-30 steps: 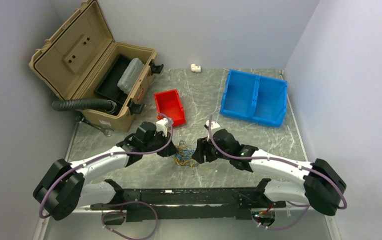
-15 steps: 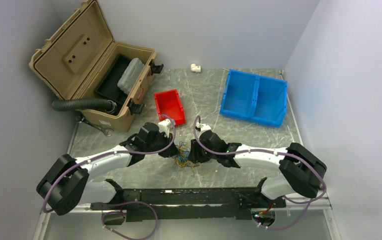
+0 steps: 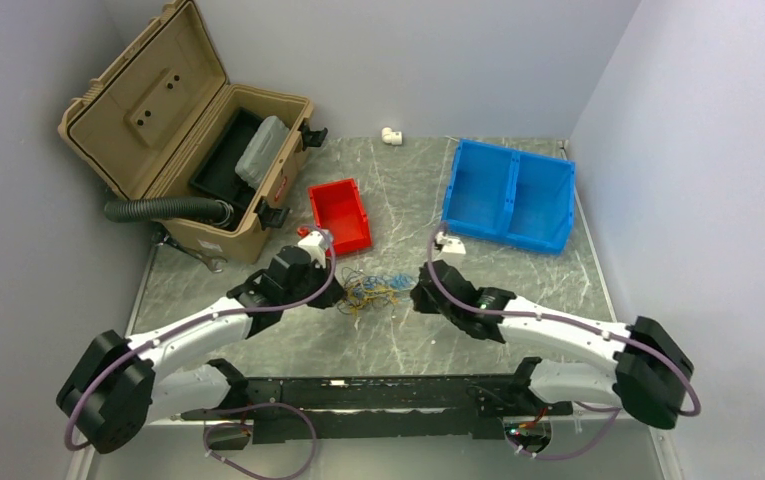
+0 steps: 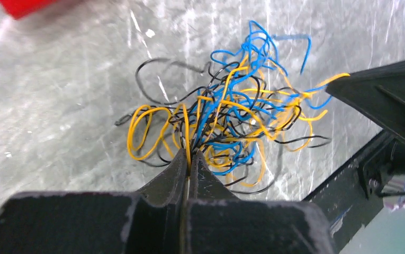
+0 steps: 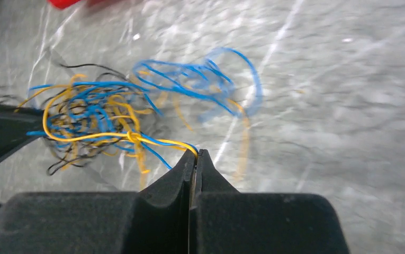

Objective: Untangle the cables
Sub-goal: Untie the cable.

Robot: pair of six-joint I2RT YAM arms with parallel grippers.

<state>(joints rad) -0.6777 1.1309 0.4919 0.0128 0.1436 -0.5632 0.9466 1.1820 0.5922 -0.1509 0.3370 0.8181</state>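
Observation:
The cables [image 3: 370, 290] are a small tangle of thin yellow, blue and black wire loops stretched between my two grippers on the grey marbled table [image 3: 518, 275]. My left gripper [image 4: 190, 157] is shut, with yellow and dark strands of the cables [image 4: 226, 119] running in between its tips. My right gripper [image 5: 195, 153] is shut on a yellow and a blue strand that lead left to the cables [image 5: 94, 119]. From above, the left gripper [image 3: 336, 298] holds the tangle's left side and the right gripper [image 3: 416, 297] its right side.
A small red bin [image 3: 340, 213] stands just behind the tangle. A blue double bin [image 3: 509, 193] is at the back right. An open tan toolbox [image 3: 188, 130] with a black ribbed hose [image 3: 163, 209] sits back left. A white fitting [image 3: 391, 135] lies by the back wall.
My right gripper closed on strands at the tangle and drew back to the right. The tangle has spread out sideways and sits farther back; the left gripper stayed shut on it.

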